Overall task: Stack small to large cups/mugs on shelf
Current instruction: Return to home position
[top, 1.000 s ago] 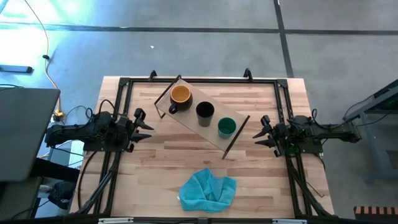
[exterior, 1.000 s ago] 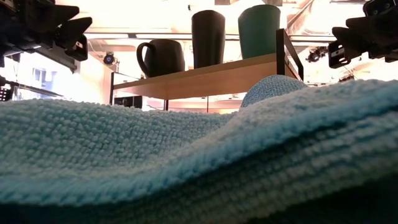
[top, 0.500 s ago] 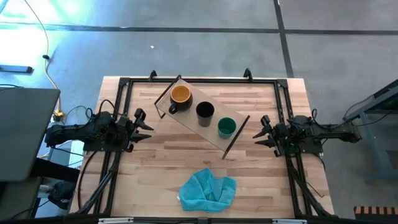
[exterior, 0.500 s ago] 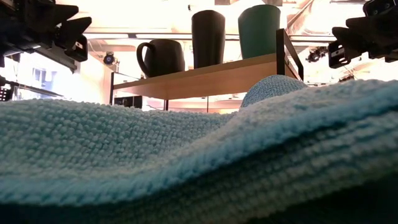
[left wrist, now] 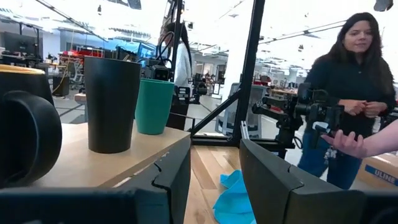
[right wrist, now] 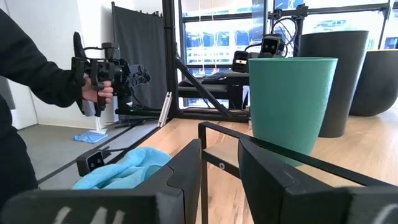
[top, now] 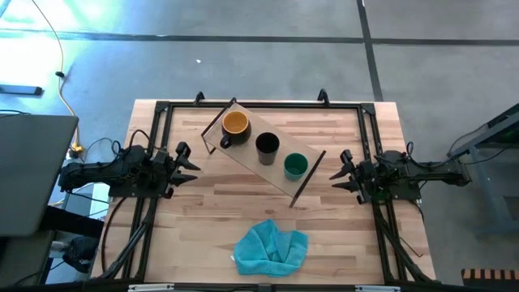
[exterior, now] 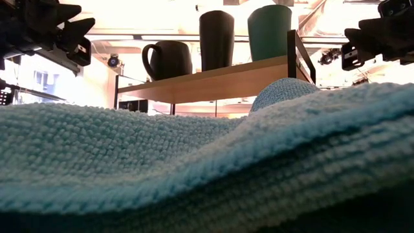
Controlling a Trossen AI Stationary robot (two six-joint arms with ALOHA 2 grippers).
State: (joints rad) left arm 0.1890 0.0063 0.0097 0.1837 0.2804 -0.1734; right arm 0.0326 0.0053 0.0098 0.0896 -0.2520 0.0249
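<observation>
Three round cups stand in a line along the shelf [top: 261, 172], a long pale wooden board on thin black metal end legs, set at a slant across the striped wooden tabletop [top: 203, 219]. The squat black mug [top: 235, 123] with its yellow-orange inside and dark loop handle is at the far-left end. The tall, smooth black cup [top: 268, 145] is in the middle, and the tapered green cup [top: 295, 165] is at the right end. The cups stand close together without touching. A crumpled teal-blue cloth [top: 272, 247] with a looped nap lies near the front edge. The left gripper [top: 191, 161] hangs at the left rail and the right gripper [top: 337, 169] at the right rail, both with jaws spread, holding nothing.
</observation>
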